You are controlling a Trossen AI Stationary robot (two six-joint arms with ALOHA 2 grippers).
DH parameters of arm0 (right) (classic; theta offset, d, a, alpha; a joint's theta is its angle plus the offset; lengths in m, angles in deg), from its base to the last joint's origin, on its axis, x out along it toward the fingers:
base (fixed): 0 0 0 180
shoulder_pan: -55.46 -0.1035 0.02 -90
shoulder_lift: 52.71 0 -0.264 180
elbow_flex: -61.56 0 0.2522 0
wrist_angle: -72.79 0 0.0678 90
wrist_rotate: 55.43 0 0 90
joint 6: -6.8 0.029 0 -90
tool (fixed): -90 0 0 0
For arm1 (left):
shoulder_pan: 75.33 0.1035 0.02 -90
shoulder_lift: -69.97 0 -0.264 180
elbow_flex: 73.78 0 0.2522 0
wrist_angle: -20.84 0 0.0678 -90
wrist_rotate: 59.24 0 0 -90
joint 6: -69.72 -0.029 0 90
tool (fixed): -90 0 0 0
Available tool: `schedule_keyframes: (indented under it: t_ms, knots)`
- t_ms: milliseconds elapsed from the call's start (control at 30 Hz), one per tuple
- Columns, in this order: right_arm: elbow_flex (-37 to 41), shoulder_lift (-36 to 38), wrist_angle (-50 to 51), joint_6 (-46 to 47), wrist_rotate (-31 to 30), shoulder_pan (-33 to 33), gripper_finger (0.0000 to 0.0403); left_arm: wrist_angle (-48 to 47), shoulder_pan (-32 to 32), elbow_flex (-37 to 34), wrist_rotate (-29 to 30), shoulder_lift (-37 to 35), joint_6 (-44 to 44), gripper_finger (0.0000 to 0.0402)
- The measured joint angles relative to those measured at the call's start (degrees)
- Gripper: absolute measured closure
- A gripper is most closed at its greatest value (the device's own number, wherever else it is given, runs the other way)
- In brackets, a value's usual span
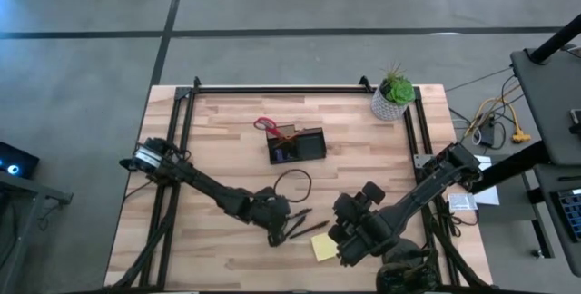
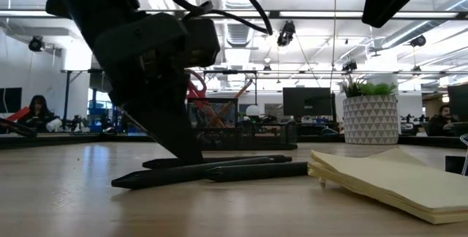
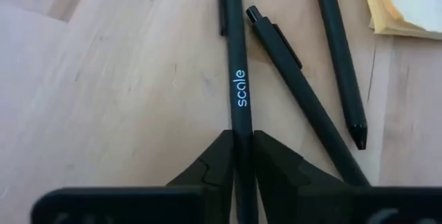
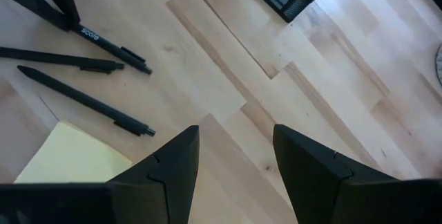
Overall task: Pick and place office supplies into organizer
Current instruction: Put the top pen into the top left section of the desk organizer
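Two matte black jointed arms with looping black cables; the left gripper [image 3: 242, 172] and right gripper [image 4: 235, 175] have wedge-shaped dark fingers.

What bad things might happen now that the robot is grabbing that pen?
The left gripper pinches the pen near one end, so it could tip or slip out when lifted. Two other pens lie right beside it, one almost touching, so the fingers may nudge or drag them. The organizer already holds scissors, and the pen might bump them going in.
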Motion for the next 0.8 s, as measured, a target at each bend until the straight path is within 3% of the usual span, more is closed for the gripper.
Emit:
schedule_keyframes:
  t_ms: [133,433,800]
  knots:
    - [0.0,0.0,0.0,0.0,0.0,0.0,0.0223,-2.3,-0.1,0.0,2.0,0.0,-1.5,0.0389]
    - [0.0,0.0,0.0,0.5,0.0,0.0,0.0223,-3.3,0.0,1.2,3.1,-3.2,-4.9,0.0393]
    - [0.1,0.0,0.2,2.3,0.0,0.0,0.0223,-3.7,2.3,-0.5,17.9,-18.2,-6.1,0.0394]
